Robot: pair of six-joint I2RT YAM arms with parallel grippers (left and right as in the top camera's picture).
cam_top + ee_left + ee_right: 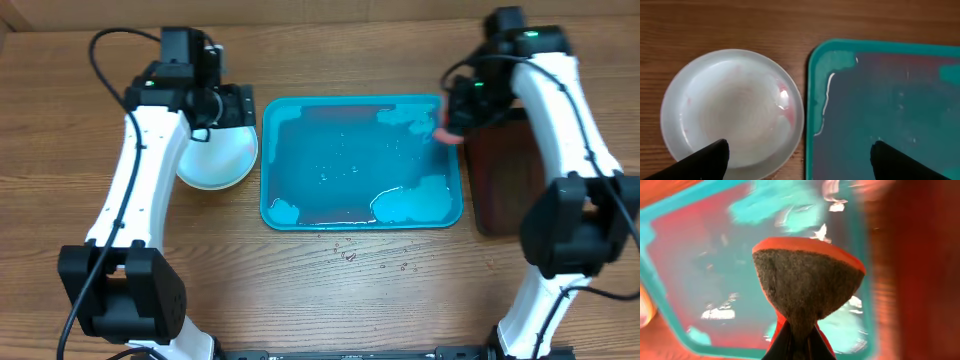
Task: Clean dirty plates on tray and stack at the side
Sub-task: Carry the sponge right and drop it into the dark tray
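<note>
A whitish plate (pixel 216 160) sits on the table just left of the teal tray (pixel 300 215). In the left wrist view the plate (pixel 732 112) shows a faint red smear on its right inner wall. I cannot tell whether other plates lie under it. No plate shows on the tray, which holds wet film and puddles. My left gripper (pixel 240 106) hangs open and empty, its fingers (pixel 800 162) spanning the plate's right edge and the tray's left rim (pixel 812 100). My right gripper (pixel 452 128) is shut on a red sponge (pixel 807 280), its grey scouring face towards the camera, above the tray's far right corner.
A smaller dark brown tray (pixel 497 185) lies right of the teal tray, under the right arm. Water drops (pixel 350 252) dot the table in front of the teal tray. The teal tray's wet floor (pixel 715 280) shows in the right wrist view.
</note>
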